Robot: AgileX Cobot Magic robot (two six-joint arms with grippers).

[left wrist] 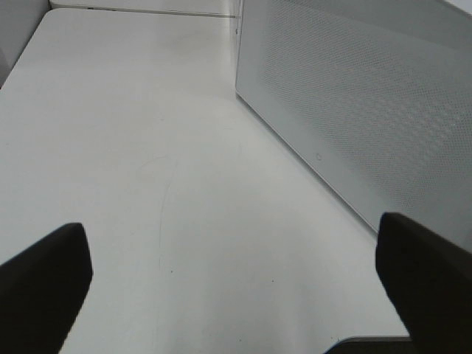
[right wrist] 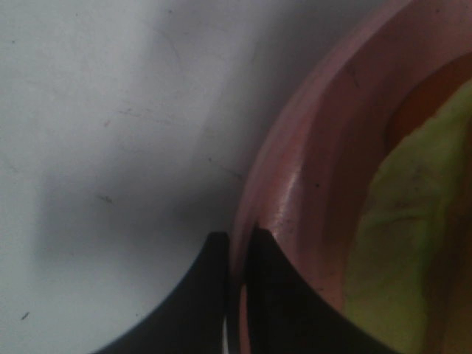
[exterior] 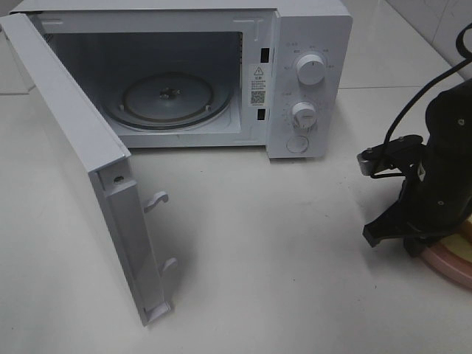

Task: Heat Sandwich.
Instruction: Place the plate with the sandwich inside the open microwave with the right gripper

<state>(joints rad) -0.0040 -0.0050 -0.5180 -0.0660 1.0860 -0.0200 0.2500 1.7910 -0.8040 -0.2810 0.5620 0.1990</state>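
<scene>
- Exterior high: the microwave point(exterior: 310, 44) stands at the far side of the desk point(exterior: 280, 265). Its door point(exterior: 74, 140) is swung wide toward the near left, so the glass turntable point(exterior: 166, 99) lies bare and ready for a load. At the near right edge the right arm point(exterior: 435, 177) bends down over the pink plate point(exterior: 457, 265) and hides most of it.
- Left wrist: the left hand point(left wrist: 236, 295) is released, its fingers point(left wrist: 40, 287) spread wide over bare desk with nothing between them. A white perforated panel point(left wrist: 369, 103), likely the door's outer face, stands just to one side. The hand seems parked clear of the route.
- Right wrist: the right hand point(right wrist: 237, 237) is clenched on the plate's rim, one finger outside and one inside, a pinch suited to carrying the plate level. The sandwich point(right wrist: 413, 221) lies on that plate, well apart from the microwave, with its green-yellow and orange-red filling and some of its bread showing.
</scene>
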